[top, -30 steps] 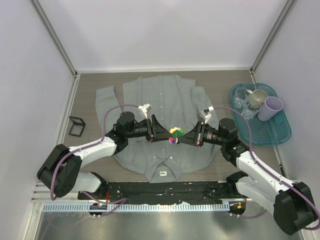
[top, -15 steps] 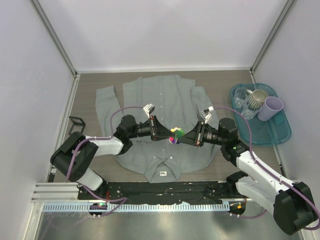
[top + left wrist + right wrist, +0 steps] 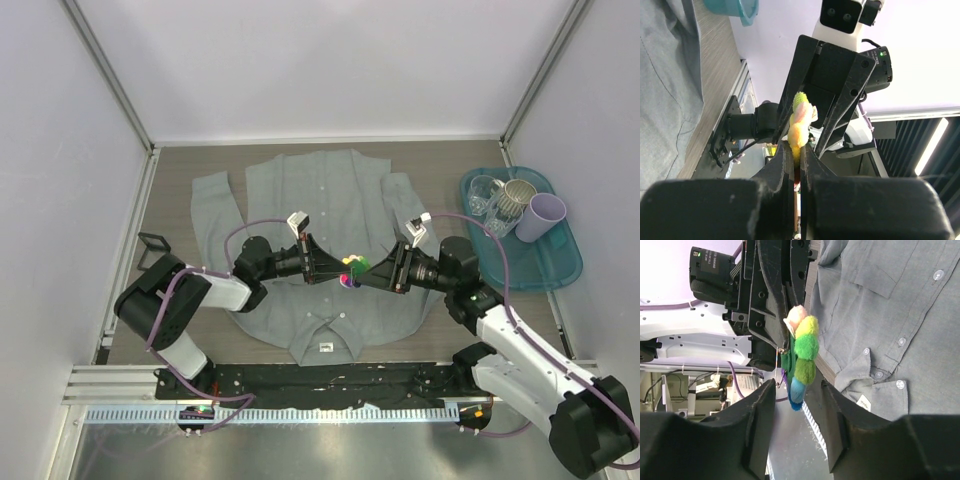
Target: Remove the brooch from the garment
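Note:
The brooch (image 3: 351,271), a small fluffy rainbow flower, hangs in the air above the chest of the grey garment (image 3: 320,195), which lies flat on the table. My left gripper (image 3: 340,271) comes in from the left and is shut on the brooch; the left wrist view shows its yellow edge (image 3: 798,127) pinched between my fingers (image 3: 785,165). My right gripper (image 3: 366,275) faces it from the right and is open. In the right wrist view its jaws stand apart on either side of the brooch (image 3: 803,352) without touching it, with the garment (image 3: 900,315) below.
A teal tray (image 3: 560,270) at the right holds two glasses (image 3: 482,195) and a purple cup (image 3: 546,215). A small black frame (image 3: 152,252) stands on the table left of the shirt. Enclosure walls close in both sides and the back.
My left gripper closed on the brooch and its arm drew in. My right gripper, shut on the brooch before, has opened and let go. The brooch stayed about where it was.

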Robot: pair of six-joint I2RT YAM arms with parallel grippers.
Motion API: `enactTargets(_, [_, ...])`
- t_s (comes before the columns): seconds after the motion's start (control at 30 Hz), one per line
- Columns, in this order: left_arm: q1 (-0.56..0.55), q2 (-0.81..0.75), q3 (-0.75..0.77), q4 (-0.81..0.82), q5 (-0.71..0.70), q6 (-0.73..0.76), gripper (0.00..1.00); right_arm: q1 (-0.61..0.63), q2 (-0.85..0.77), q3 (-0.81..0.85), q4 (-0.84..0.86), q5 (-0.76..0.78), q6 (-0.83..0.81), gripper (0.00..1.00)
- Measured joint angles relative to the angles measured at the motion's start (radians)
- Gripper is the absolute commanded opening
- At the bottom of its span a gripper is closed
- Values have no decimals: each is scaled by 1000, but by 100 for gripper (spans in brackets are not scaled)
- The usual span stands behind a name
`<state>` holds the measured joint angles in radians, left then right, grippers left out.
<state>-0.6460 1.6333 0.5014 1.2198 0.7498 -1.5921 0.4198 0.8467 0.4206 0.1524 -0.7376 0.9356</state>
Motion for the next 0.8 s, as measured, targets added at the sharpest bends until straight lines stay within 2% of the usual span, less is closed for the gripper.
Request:
enactTargets(0.4, [0,-8,-18,-47,-40,6,0,16,0,0,-3,6,-21,62])
enactTargets(0.8, [0,-14,-18,-81,-50,15,0,101,64,0,-5,46,-53,61])
